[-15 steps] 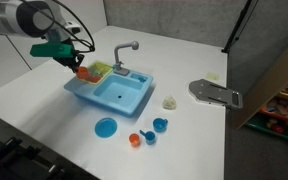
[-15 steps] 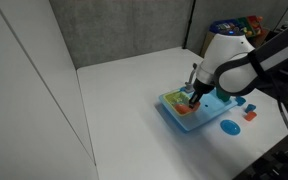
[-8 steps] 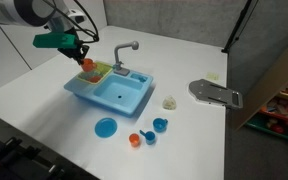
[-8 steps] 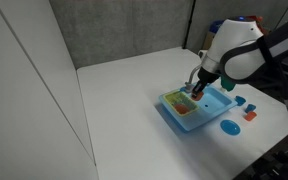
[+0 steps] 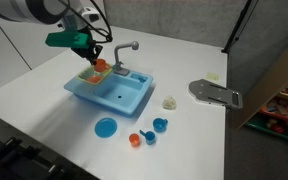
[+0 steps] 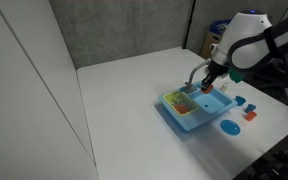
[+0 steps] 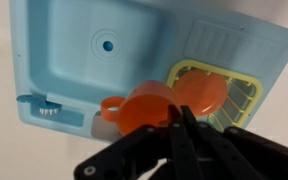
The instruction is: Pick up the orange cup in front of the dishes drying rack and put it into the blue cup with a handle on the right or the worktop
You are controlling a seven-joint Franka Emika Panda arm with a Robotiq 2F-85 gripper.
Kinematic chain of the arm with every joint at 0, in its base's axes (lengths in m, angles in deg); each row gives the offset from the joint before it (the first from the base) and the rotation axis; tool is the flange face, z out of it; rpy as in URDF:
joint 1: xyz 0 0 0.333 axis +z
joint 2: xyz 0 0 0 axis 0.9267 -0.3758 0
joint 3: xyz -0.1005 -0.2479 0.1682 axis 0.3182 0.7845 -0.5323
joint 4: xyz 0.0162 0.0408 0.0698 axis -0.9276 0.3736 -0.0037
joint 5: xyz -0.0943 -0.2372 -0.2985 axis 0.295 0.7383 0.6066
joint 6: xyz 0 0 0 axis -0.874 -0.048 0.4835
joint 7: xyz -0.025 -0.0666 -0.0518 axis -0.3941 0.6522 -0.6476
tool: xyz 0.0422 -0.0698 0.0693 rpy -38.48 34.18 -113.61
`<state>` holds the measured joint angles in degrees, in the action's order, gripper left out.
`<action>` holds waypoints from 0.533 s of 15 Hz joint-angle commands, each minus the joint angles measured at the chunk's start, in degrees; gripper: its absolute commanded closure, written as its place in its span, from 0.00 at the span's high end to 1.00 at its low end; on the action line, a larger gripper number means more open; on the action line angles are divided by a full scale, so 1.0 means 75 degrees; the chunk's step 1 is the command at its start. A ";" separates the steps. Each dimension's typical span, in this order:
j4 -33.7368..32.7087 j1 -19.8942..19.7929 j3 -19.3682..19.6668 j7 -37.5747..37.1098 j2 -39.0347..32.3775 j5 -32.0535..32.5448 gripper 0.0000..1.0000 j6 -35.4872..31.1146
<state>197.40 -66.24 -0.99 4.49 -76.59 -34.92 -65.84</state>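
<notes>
My gripper (image 5: 94,57) is shut on the orange cup (image 5: 100,66) and holds it in the air over the back of the blue toy sink (image 5: 114,97), near the yellow-green drying rack (image 5: 88,75). In the wrist view the cup (image 7: 142,108) sits between the black fingers (image 7: 184,135), above the rack (image 7: 246,98), which holds another orange dish (image 7: 202,93). The blue cup with a handle (image 5: 160,125) stands on the white worktop (image 5: 44,100) in front of the sink. In an exterior view the gripper (image 6: 211,84) hangs over the sink (image 6: 192,110).
A grey toy faucet (image 5: 126,48) rises behind the sink. A flat blue plate (image 5: 105,127) and a small orange cup (image 5: 135,140) lie beside the blue cup. A small white lump (image 5: 170,101), a grey metal plate (image 5: 216,93) and a cardboard box (image 5: 280,80) lie further along.
My gripper has carried the orange cup up and across toward the faucet. Nothing else has moved.
</notes>
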 commanded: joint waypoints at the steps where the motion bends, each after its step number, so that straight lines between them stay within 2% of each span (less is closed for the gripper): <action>1: 0.0099 -0.0182 0.0207 -0.0129 0.0321 0.0119 0.04 0.0295; 8: 0.0060 -0.0624 0.0726 -0.0192 0.0364 0.0163 0.04 0.0428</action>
<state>197.42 -69.87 3.23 4.45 -75.34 -34.92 -64.23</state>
